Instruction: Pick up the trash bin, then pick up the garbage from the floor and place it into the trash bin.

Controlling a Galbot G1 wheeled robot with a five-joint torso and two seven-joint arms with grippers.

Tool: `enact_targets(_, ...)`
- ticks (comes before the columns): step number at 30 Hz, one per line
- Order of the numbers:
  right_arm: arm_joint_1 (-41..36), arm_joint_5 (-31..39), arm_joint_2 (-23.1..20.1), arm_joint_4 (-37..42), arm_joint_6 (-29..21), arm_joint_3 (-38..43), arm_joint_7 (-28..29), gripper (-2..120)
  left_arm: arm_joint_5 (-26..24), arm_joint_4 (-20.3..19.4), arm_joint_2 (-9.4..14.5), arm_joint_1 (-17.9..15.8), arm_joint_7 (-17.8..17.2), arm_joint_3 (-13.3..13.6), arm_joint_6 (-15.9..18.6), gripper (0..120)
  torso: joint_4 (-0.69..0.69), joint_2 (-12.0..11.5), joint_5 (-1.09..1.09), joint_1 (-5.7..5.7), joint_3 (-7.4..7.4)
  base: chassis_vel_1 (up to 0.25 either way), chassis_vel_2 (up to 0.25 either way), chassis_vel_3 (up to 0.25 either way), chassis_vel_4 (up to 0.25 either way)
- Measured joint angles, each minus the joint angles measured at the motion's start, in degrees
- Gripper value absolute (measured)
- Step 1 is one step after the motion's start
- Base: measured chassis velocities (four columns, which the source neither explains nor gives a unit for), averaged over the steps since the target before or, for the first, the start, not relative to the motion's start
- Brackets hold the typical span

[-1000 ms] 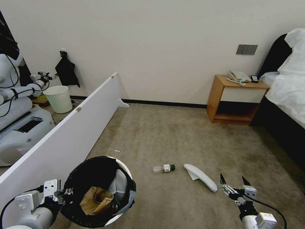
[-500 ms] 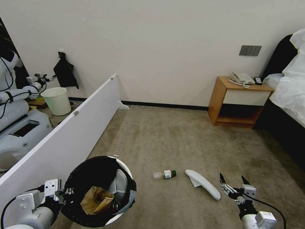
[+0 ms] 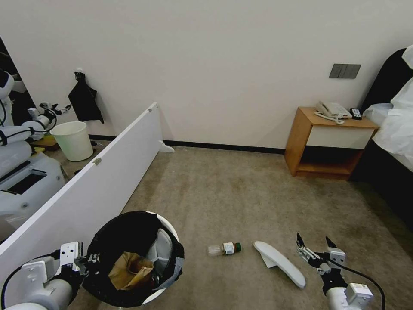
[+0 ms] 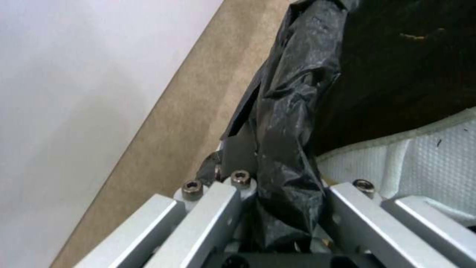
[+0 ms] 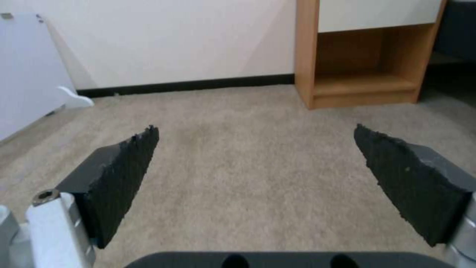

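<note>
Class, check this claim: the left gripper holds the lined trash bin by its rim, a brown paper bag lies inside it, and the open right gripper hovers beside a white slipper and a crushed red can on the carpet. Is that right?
One detail is wrong. Beside the white slipper lies a clear green-capped bottle, not a crushed can, as the head view shows. The left gripper does hold the trash bin by its rim, the brown paper bag lies inside, and the right gripper is open.

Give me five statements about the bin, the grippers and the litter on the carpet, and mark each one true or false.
1. The left gripper is clamped on the rim of the trash bin. True.
2. The right gripper holds the white slipper. False: it is open, beside the slipper.
3. The bottle stands upright. False: it lies on its side on the floor.
4. A brown paper bag is inside the bin. True.
5. The bin has no liner. False: a black bag covers its rim.
</note>
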Motion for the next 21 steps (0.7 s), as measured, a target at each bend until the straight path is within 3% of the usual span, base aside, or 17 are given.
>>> enact_targets(12, -0.04, -0.40, -0.27, 0.00, -0.12, -0.14, -0.08, 100, -0.02, -0.16, 0.00, 0.10, -0.08, 0.00, 0.00, 2, 0.00, 0.00, -0.01, 0.00, 0.00, -0.149, 0.151, 0.144, -0.151)
enact_targets(21, 0.37, -10.87, -4.75, -2.80, -4.85, -1.04, -0.41, 100, 0.06, -0.43, 0.01, 0.09, -0.13, 0.08, 0.00, 2, -0.01, 0.00, 0.00, 0.00, 0.00, -0.056, 0.060, 0.056, -0.058)
